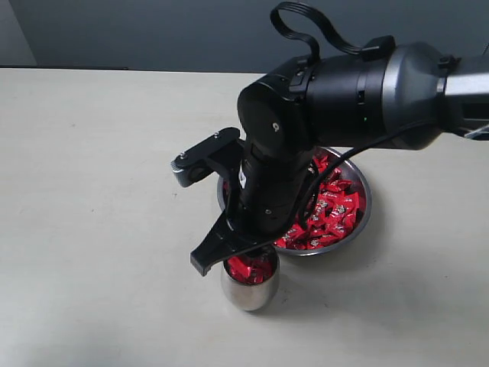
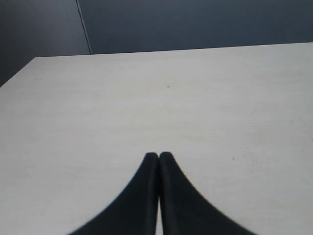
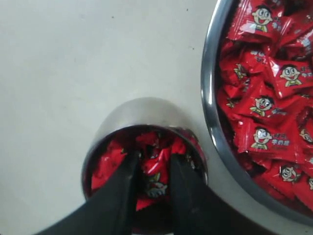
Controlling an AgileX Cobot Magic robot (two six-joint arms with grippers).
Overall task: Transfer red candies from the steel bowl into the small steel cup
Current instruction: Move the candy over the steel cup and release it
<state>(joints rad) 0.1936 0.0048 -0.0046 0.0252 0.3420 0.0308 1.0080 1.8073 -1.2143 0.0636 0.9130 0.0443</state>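
The small steel cup (image 1: 249, 293) stands in front of the steel bowl (image 1: 365, 220), close to its rim, with red candies (image 1: 250, 269) inside it. The bowl holds a heap of red candies (image 1: 333, 208). My right gripper (image 1: 235, 260) hangs straight over the cup's mouth. In the right wrist view its fingers reach into the cup (image 3: 142, 110) and the gripper (image 3: 155, 157) is shut on a red candy (image 3: 157, 177), just above the others. Next to it are the bowl's rim (image 3: 211, 112) and its candies (image 3: 266, 103). My left gripper (image 2: 158, 155) is shut on nothing, above bare table.
The pale table (image 1: 99, 176) stretches bare to the left of the cup and bowl, with a dark wall (image 1: 153, 30) behind its far edge. The bulky right arm (image 1: 344, 99) hides the bowl's near-left part. The left arm is out of the exterior view.
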